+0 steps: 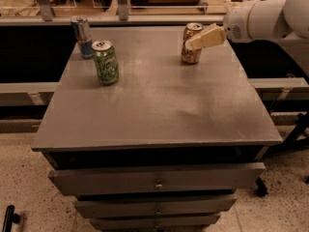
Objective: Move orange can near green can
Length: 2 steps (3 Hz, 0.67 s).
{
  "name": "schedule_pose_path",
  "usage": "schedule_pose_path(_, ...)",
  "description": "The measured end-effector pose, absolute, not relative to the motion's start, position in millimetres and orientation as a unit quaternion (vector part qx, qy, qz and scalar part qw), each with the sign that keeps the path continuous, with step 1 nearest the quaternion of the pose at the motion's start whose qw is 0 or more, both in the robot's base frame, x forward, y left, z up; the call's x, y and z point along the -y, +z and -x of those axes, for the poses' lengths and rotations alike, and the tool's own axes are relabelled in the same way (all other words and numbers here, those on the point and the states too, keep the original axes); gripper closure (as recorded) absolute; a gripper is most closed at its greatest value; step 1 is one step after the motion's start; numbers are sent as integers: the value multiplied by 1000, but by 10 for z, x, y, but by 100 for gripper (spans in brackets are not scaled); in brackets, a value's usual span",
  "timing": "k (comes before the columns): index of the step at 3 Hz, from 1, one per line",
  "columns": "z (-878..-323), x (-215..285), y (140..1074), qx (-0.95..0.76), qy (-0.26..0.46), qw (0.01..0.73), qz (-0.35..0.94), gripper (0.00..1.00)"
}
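The orange can [190, 52] stands upright at the back right of the grey tabletop [154, 100]. The green can [105, 62] stands upright at the back left, well apart from it. My gripper [192, 44] reaches in from the right on a white arm. Its tan finger [206, 37] lies across the front of the orange can's upper half, its tip at the can.
A slim blue-and-silver can [82, 36] stands just behind and left of the green can. The table is a drawer cabinet with drawers [157, 180] below its front edge. A ledge [145, 19] runs behind the table.
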<state>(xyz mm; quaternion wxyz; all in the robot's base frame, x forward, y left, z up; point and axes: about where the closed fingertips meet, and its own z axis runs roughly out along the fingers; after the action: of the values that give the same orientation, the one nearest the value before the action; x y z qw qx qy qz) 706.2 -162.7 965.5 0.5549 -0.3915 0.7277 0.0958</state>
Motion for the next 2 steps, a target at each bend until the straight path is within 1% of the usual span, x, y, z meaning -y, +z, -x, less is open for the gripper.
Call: schedule_pose_path(2,-7480,1469,9407,-729,92,567,372,0)
